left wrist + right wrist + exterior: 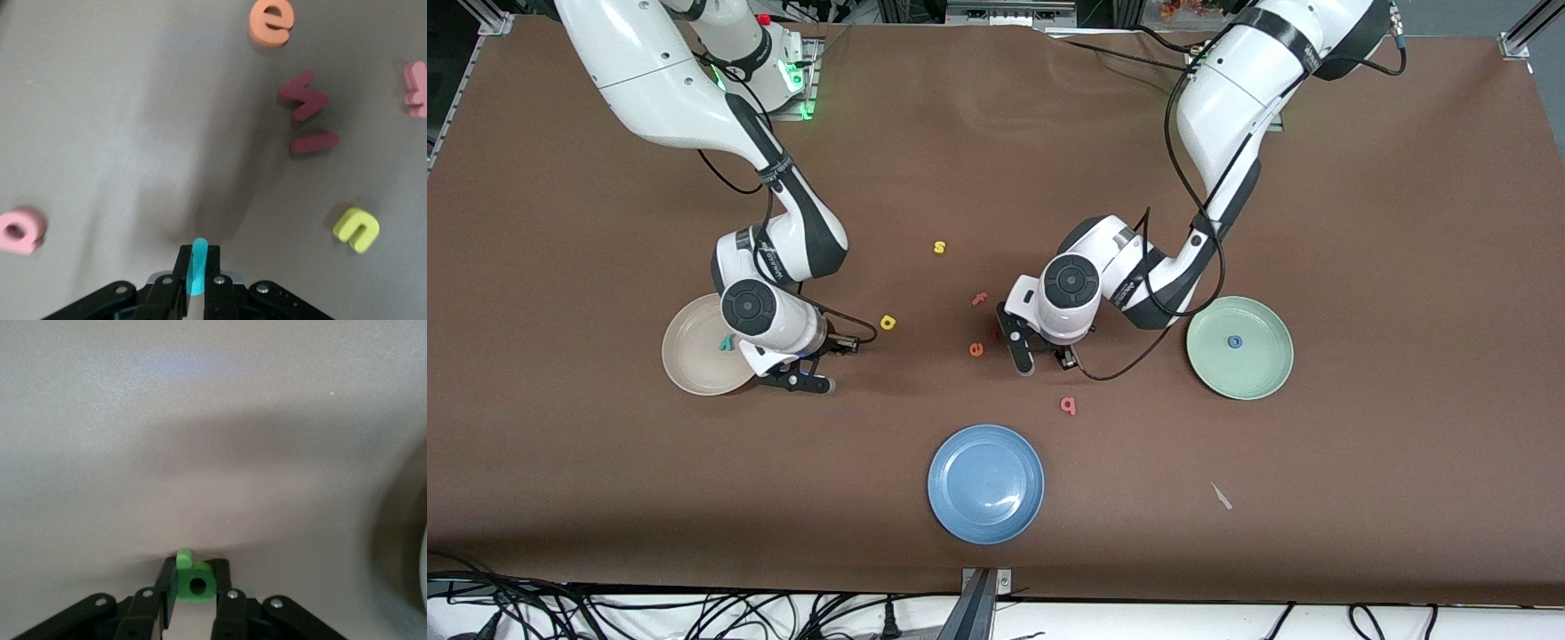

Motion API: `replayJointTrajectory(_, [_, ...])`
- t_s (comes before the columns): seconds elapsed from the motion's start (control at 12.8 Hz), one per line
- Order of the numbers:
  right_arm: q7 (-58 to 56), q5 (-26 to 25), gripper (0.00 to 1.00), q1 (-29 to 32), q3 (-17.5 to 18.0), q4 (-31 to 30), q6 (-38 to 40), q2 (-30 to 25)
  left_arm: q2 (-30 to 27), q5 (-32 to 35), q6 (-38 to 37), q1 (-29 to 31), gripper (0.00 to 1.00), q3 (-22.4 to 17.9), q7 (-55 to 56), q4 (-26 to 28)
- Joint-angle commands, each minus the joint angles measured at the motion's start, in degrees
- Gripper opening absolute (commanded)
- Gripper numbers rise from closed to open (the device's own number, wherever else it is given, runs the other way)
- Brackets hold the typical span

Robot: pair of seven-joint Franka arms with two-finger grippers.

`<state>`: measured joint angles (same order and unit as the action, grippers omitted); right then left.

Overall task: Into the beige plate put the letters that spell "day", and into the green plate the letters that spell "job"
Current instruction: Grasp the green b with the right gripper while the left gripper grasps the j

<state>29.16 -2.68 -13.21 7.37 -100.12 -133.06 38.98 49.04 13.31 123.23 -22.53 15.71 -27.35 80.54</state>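
Observation:
My left gripper is shut on a teal "j" that stands on edge between its fingers. It hangs low over the table among loose letters, toward the green plate. A blue "o" lies in that plate. A pink "b" lies on the table nearer the front camera. My right gripper is shut on a green "d", low over the table beside the beige plate. A teal "y" lies in the beige plate. A yellow "a" rests close by.
A blue plate sits near the front edge. On the table lie a yellow "s", a pink "f" and an orange "e". The left wrist view also shows a yellow "u" and two dark red pieces.

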Motion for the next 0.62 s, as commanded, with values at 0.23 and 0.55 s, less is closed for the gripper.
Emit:
replayJointTrajectory(0.23, [-3.3,0.3,0.17,0.0,-0.2,2.7,5.3,-0.7,-8.9,0.8,-16.9,7.3,0.0,0.2,-2.8,0.7])
replayJointTrajectory(0.55, [-15.2,0.6,0.17,1.0,-2.9,3.7,11.6,-3.2,-10.5,1.6,-21.8,14.3,0.0,0.0,-8.7,1.5])
